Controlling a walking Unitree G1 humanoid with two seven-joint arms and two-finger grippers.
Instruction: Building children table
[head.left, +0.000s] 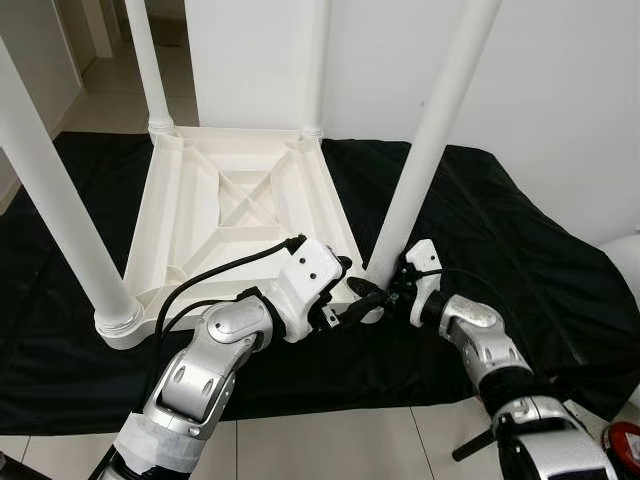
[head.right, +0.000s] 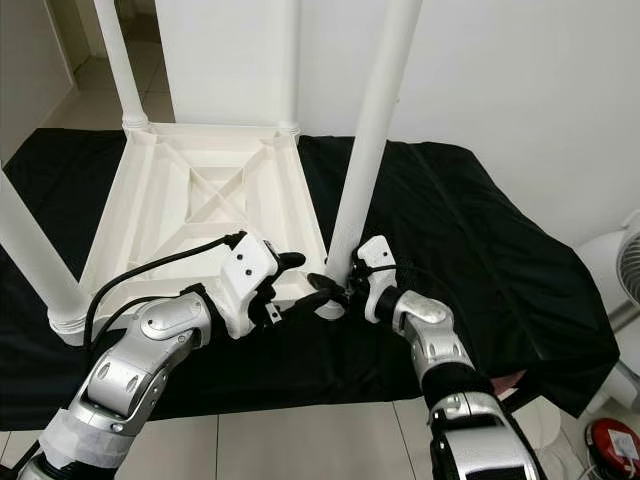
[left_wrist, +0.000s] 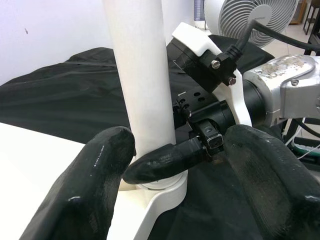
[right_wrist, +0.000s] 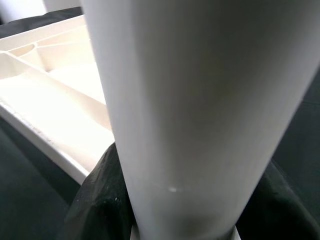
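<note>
An upturned white table top (head.left: 235, 215) lies on a black cloth (head.left: 500, 240) spread over a table, its ribbed underside facing up and white legs standing in its corner sockets. The right gripper (head.right: 333, 290) is clamped around the base of the near-right leg (head.left: 425, 150), just above its socket, while the left gripper (left_wrist: 170, 165) waits beside that same leg base with its fingers (left_wrist: 87, 185) spread apart. A white fan (left_wrist: 252, 17) stands to the right of the cloth; no writing is legible.
</note>
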